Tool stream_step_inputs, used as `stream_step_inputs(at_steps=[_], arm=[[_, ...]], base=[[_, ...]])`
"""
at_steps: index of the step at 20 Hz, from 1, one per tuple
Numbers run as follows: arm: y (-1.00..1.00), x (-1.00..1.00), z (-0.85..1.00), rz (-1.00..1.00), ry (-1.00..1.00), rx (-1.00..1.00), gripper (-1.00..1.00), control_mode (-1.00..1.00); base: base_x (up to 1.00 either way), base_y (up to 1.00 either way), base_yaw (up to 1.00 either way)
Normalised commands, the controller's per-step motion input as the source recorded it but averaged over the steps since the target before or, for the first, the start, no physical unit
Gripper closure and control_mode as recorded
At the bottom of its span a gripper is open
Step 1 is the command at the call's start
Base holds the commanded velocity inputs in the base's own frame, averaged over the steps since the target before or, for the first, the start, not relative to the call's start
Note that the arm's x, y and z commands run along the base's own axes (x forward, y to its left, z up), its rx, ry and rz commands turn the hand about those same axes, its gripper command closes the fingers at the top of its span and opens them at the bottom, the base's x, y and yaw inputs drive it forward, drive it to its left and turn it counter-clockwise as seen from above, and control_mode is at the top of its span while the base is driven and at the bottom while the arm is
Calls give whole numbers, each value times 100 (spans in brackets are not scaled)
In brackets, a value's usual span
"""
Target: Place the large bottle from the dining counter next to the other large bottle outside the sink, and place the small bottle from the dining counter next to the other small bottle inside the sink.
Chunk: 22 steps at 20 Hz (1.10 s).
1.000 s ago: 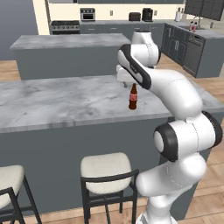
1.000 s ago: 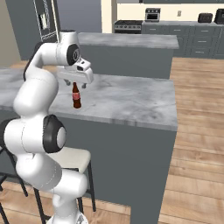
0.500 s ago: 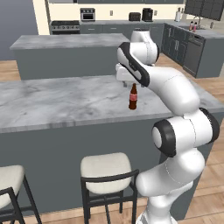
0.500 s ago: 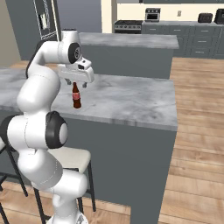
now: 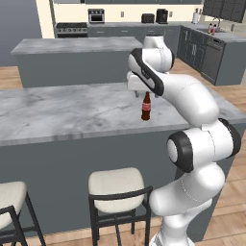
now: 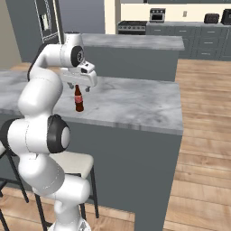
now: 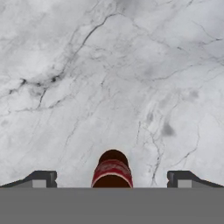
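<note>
Hand view looks straight down on the dark top of the small cola-style bottle, which sits centred between the two fingertips, with clear marble on either side of it, so the jaws stand wide apart and hold nothing. From the right base view the gripper hangs directly above that bottle, which stands upright on the dining counter near the robot's edge. The step in hand looks like the pickup of the small bottle. The next move probably calls for a straight descent until the fingers flank the body, then a close before lifting.
</note>
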Motion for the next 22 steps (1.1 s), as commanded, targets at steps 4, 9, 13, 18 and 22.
stream_step_inputs(at_steps=[4,9,13,18,22], arm=[[1,-4,-5,0,0,0,-100,-100],[2,-6,0,0,0,0,-100,-100],[14,0,0,0,0,0,-100,-100],[3,-3,0,0,0,0,-100,-100],[-1,-3,-2,0,0,0,-100,-100]], base=[[0,0,0],[0,0,0],[0,0,0],[0,0,0],[0,0,0]])
